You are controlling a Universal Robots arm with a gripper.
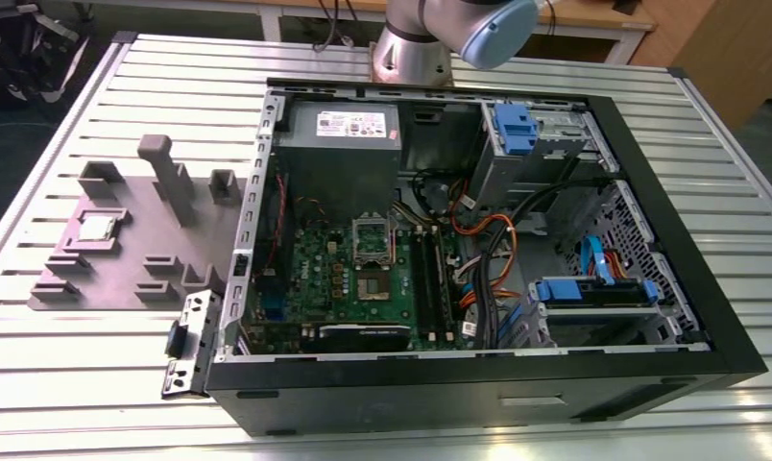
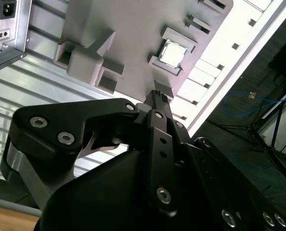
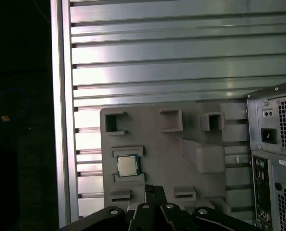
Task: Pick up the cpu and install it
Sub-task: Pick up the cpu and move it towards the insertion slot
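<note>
On slatted tabletop: cpu in grey tray, case at exterior view's right; gripper near tray, jaws clenched, empty.

Slatted metal table; wooden desk behind.

A robotics lab: a slatted aluminium bench carries an opened computer case beside a grey fixture tray.
</note>
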